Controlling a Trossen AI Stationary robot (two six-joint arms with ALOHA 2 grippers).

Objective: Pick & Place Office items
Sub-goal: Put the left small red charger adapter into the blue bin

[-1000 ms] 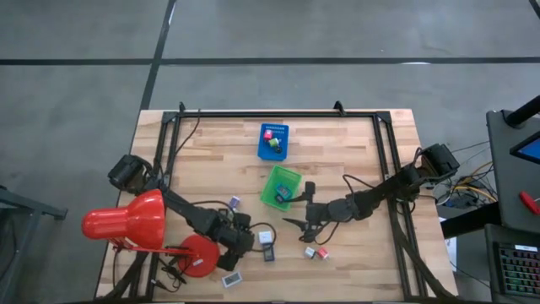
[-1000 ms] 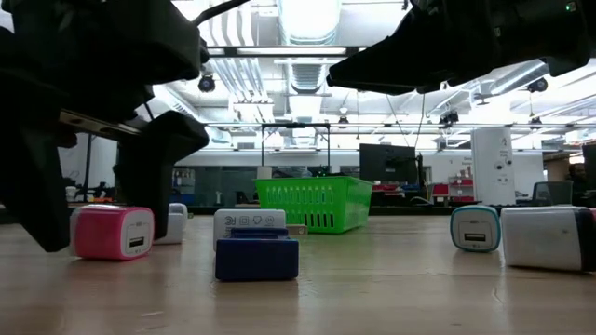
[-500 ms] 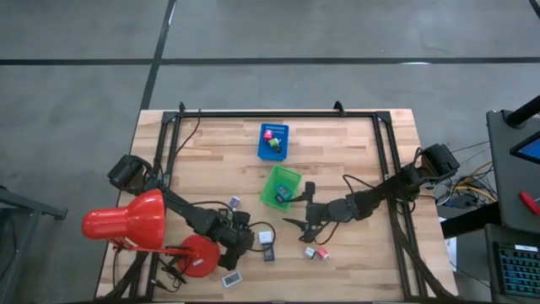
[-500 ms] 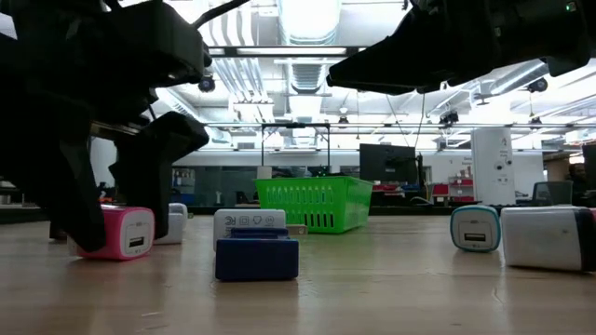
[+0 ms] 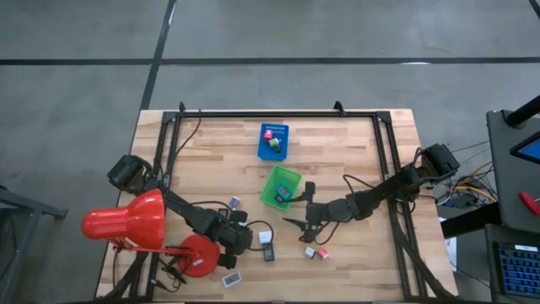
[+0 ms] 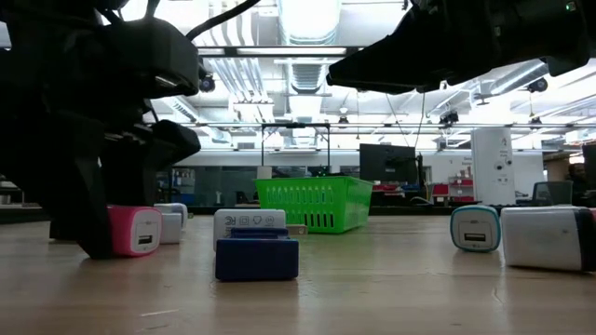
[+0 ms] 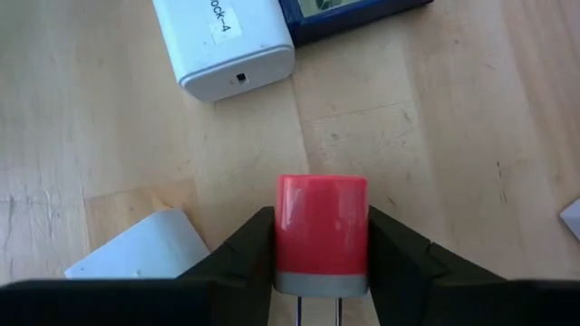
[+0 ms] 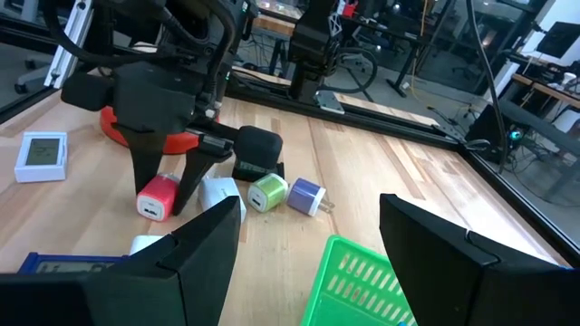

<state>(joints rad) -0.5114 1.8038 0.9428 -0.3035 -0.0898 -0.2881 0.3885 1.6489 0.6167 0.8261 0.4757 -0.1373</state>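
Pink cube pinched between the left gripper's fingers beside the red lamp

Table of pale wood fills the high view, and the red desk lamp covers its corner, hiding part of the left arm under the shade. Just beside the lamp's round base, the left gripper has its two fingers against opposite sides of the pink-red cube; the left wrist view shows both pads touching it, and the low view shows the cube resting on the wood, half hidden behind the near finger.

Farther from the lamp, toward mid-table, the green tray holds a few items too small to sort out. The blue tray lies beyond it with a pink piece and a green piece inside. The right gripper hovers just off the green tray, its fingers spread wide with nothing between them.

Across the left gripper from the lamp base lie a white block and a dark blue device, cut off by the wrist view's edge. A flat white piece may be a small display.
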